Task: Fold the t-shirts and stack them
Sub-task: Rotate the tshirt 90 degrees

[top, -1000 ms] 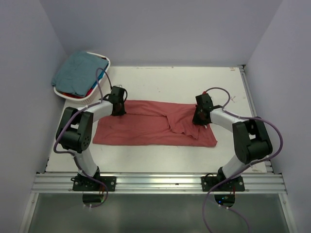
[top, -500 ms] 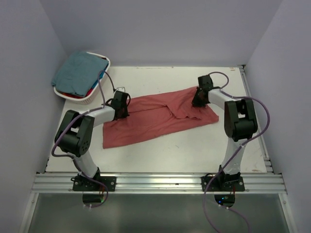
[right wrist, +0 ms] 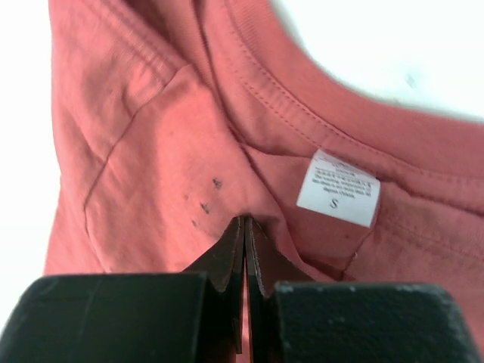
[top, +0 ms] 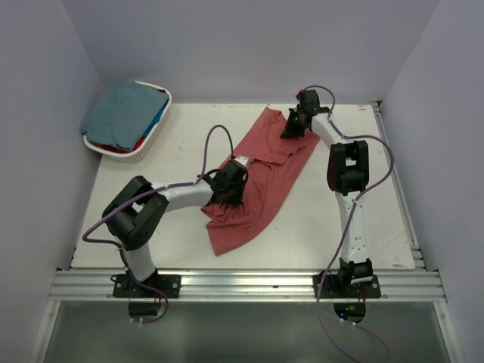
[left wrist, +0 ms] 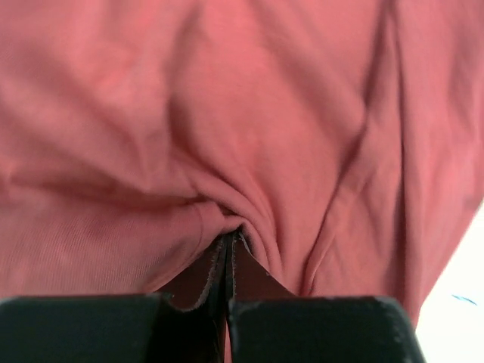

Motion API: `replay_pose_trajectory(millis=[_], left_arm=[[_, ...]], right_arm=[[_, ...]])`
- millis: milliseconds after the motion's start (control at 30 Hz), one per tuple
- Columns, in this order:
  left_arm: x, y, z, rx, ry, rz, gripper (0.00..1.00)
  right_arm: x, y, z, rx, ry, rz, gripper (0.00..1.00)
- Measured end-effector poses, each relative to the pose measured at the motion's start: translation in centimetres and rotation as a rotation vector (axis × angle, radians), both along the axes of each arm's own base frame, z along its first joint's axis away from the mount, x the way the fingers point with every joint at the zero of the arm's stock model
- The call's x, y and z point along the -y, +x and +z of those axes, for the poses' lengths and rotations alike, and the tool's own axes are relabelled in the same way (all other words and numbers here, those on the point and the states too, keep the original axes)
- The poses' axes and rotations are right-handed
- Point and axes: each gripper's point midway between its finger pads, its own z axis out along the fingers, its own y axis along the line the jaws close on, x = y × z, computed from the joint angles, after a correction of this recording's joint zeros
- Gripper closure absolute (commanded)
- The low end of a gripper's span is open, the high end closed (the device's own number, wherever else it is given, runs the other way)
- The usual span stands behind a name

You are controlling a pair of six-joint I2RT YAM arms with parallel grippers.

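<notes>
The faded brick-red t-shirt [top: 261,174] lies stretched diagonally from the table's far middle down to the near middle. My left gripper [top: 227,189] is shut on a pinch of its cloth at the lower left; the left wrist view shows the jaws closed on bunched red fabric [left wrist: 249,136]. My right gripper [top: 293,125] is shut on the shirt near its collar at the far end; the right wrist view shows the collar and a white size label [right wrist: 337,187]. A muted teal t-shirt [top: 125,112] lies heaped on top of the basket, with bits of bright blue and red cloth under it.
The white oval basket [top: 147,148] stands at the far left corner of the white table [top: 181,128]. Grey walls close in the left, back and right. A metal rail [top: 242,286] runs along the near edge by the arm bases.
Both arms have swung the red shirt round: the right gripper carried its end to the far edge, the left gripper moved right and nearer, turning the shirt from lying sideways to diagonal.
</notes>
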Motion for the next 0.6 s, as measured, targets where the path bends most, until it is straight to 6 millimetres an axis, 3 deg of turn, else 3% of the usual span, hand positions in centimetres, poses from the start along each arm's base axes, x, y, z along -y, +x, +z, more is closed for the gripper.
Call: replay_pose_trajectory(millis=[267, 600], left_arm=[[6.0, -5.2, 0.1, -0.067, -0.059, -0.130, 1.00], [10.2, -11.1, 0.1, -0.154, -0.099, -0.209, 1.00]], right_arm=[[-3.0, 2.8, 0.2, 0.033, 0.129, 0.092, 1.00], [-7.2, 3.5, 0.1, 0.043, 0.380, 0.187, 1.00]])
